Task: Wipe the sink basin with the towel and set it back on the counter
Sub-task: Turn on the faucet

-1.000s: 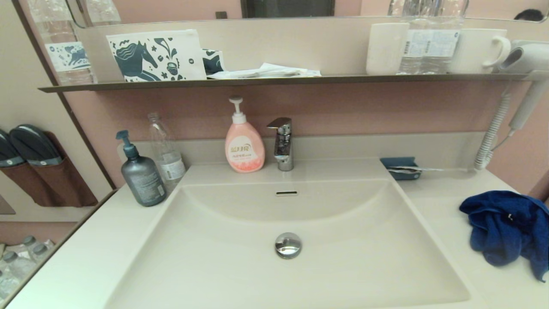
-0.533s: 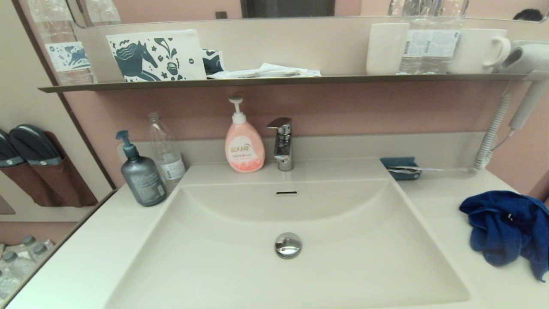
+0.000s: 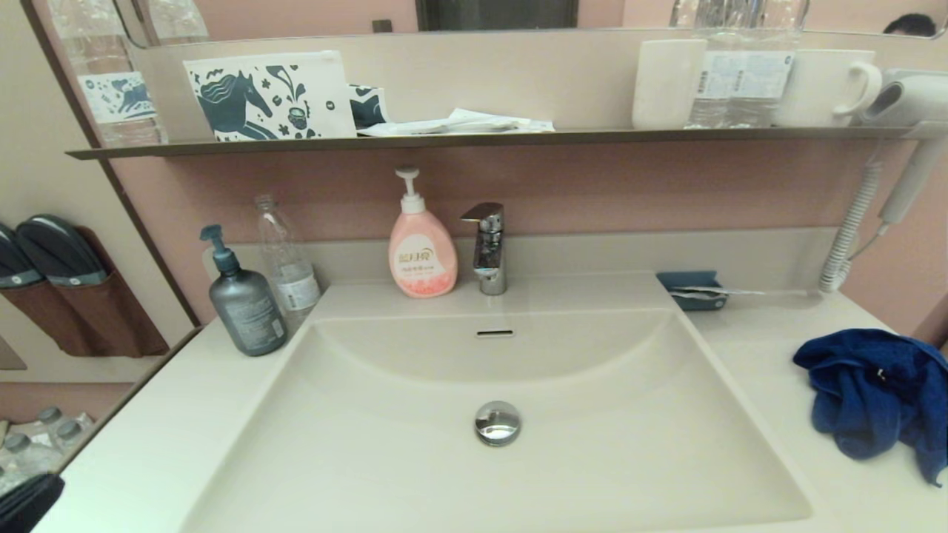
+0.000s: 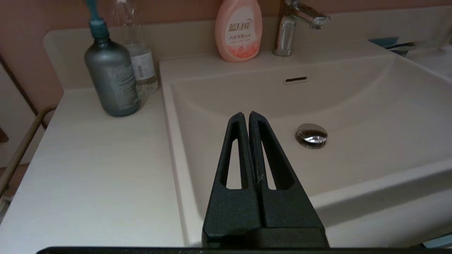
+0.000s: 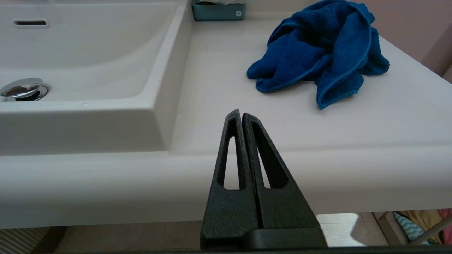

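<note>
The dark blue towel (image 3: 874, 392) lies crumpled on the cream counter (image 3: 770, 355) to the right of the sink basin (image 3: 415, 459). Nothing lies in the basin, which has a chrome drain plug (image 3: 498, 423) and an overflow slot (image 3: 495, 333). My left gripper (image 4: 246, 114) is shut and empty, raised at the counter's front left corner. A dark bit of the left arm (image 3: 26, 503) shows at the lower left corner of the head view. My right gripper (image 5: 239, 113) is shut and empty in front of the counter's front edge, short of the towel (image 5: 317, 53).
A grey pump bottle (image 3: 244, 303) and a clear bottle (image 3: 287, 263) stand left of the basin. A pink soap dispenser (image 3: 421, 248) and the faucet (image 3: 489, 248) are behind it. A teal tray (image 3: 692, 289) sits at the back right. A dark shelf (image 3: 481, 138) runs overhead.
A dark part of my left arm has come into the lower left corner of the head view. The towel and everything else on the counter lie as before.
</note>
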